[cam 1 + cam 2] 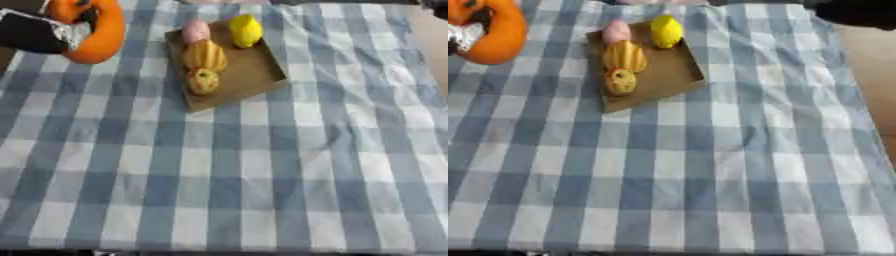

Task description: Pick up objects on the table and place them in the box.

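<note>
- Most of the near frame is bare blue/white checked cloth (pixel 262 190) over the table; nothing lies on it from the bottom edge up to mid-frame.
- Upper centre: shallow brown cardboard box (pixel 254 70), turned askew on the cloth, long side running near-left to far-right.
- 4 items sit inside the box, three of them on its left half. Nearest is a small round yellow-brown item (pixel 203 81), looks like a muffin, can't be sure.
- Just behind it, touching or nearly so: a larger golden ribbed item (pixel 205 55), bread-like shape.
- Far end of box: a pink rounded item (pixel 195 31) at the left far corner, and a yellow lemon-shaped item (pixel 246 30) near the right far corner.
- Near right part of the box floor shows bare cardboard.
- Upper left of frame: left hand (pixel 39 34), black w/ silver parts, comes in from the left edge. It has an orange rounded object (pixel 98 35) against it; the orange wraps partly over the black fingers, so the hand looks closed round it, though finger detail is blurred.
- Orange object is left of the box, apart from it, above the cloth; it doesn't touch the cloth.
- Upper right corner: a dark shape (pixel 859 12) enters, likely the right arm/hand; fingers not visible, can't tell its state.
</note>
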### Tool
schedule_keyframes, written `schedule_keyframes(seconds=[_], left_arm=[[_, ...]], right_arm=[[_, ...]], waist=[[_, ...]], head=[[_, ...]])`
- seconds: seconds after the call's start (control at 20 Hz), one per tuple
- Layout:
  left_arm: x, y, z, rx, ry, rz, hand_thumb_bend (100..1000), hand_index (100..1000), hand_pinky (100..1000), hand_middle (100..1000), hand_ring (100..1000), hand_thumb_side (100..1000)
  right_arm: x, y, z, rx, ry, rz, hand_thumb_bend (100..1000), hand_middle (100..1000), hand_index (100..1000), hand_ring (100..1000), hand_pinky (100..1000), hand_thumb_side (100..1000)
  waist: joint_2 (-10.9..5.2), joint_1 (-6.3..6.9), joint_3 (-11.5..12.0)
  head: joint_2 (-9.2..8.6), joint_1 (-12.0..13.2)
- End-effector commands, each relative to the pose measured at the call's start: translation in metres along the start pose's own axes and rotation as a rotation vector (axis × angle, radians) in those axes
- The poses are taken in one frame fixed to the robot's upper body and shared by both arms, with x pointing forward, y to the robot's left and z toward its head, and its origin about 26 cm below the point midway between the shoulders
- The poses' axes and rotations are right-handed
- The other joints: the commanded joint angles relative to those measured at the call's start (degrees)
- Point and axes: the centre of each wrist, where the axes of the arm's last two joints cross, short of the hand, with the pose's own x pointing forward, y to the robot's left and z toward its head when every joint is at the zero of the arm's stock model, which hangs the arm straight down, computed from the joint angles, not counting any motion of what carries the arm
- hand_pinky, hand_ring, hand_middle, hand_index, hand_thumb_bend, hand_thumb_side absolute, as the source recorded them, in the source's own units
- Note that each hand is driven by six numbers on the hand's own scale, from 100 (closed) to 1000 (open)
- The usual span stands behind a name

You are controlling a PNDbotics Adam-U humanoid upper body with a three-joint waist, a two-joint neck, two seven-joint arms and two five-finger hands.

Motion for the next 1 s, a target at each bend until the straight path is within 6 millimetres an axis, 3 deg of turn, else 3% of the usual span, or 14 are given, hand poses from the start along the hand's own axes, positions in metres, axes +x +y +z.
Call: schedule_keyframes(seconds=[0.05, 0.5, 1.0], left_arm=[[-0.004, 0.002, -0.019, 0.013, 0.001, 0.004, 100, 504, 747, 569, 643, 308], [-0.024, -0.017, -0.066, -0.011, 0.002, -0.043, 100, 514, 761, 582, 656, 305], [-0.016, -0.019, -0.081, 0.003, -0.057, -0.037, 100, 515, 760, 584, 654, 305]], right_arm=[[0.007, -0.011, -0.006, -0.02, -0.038, 0.012, 100, 740, 835, 731, 745, 286], [0.016, -0.016, -0.016, -0.035, -0.078, -0.01, 100, 738, 834, 726, 743, 302], [0.02, -0.014, -0.02, -0.04, -0.083, -0.036, 100, 734, 831, 720, 739, 321]], waist=[[-0.59, 0.27, -0.7], [1.72, 1.37, -3.8], [2.54, 1.62, -4.8]], head=[[-0.99, 1.2], [-2.64, 3.6], [-3.88, 3.4]])
